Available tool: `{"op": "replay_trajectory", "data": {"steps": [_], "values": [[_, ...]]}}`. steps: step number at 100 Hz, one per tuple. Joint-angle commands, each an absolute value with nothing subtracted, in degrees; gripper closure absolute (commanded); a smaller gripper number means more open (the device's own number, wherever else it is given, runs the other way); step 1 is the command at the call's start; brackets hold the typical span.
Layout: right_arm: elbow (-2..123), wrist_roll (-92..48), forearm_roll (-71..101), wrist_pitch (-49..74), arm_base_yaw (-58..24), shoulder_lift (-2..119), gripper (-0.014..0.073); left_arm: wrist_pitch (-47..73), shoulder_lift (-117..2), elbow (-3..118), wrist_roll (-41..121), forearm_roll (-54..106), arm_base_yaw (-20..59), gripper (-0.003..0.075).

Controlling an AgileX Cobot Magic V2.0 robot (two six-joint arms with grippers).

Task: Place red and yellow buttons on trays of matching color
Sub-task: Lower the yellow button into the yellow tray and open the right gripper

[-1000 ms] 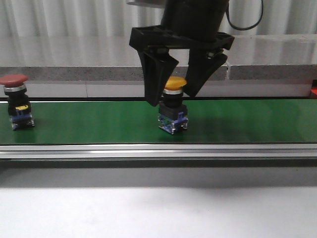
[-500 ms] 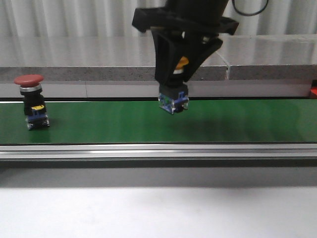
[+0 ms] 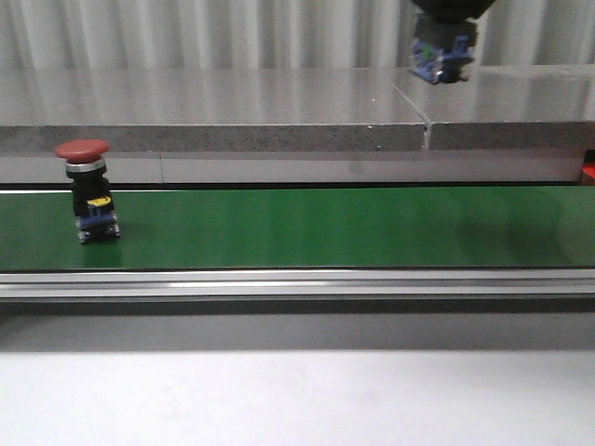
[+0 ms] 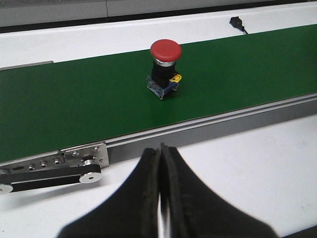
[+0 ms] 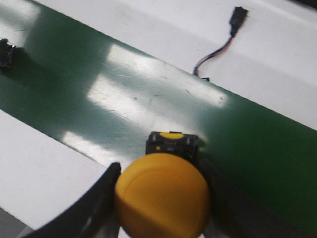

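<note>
Green conveyor belt: flat, matte, slightly glossy under light, framed by a silver metal rail along its near edge; taken as the landmark. Red button: mushroom-shaped red cap over a silver collar, black body with a yellow tab and a blue base block; standing upright on the belt toward its left end in the front view, apart from both claws. Yellow button: domed, smooth yellow cap above a black body; held clear above the belt, seen in the front view only as a blue-and-black base high over the belt's right half. Right claw: black fingers clamped against either side of the yellow button. Left claw: black, its two tapered fingers pressed together with nothing between them, hovering over the white table just on the near side of the belt's rail, the red button beyond it on the belt. Grey speckled ledge: stone-like slab running behind the belt. Cable with connector: thin wire lying on the white surface beyond the belt's far edge. Only the edge of a red tray is in view, at the far right past the belt's far edge.
</note>
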State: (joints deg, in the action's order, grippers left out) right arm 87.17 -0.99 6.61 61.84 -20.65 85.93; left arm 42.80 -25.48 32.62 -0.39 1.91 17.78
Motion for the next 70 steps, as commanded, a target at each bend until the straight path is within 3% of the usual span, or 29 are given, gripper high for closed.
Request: {"op": "replay_trajectory", "data": {"steps": [1, 70], "values": [[88.96, -0.82, 6.50, 61.71, -17.39, 81.64, 0.0405, 39.08, -25.73, 34.24, -1.02, 2.66, 18.35, 0.0741], [88.91, 4.35, 4.38, 66.51, 14.08, 77.47, 0.0405, 39.08, -25.73, 34.24, -1.02, 2.66, 18.35, 0.0741]]}}
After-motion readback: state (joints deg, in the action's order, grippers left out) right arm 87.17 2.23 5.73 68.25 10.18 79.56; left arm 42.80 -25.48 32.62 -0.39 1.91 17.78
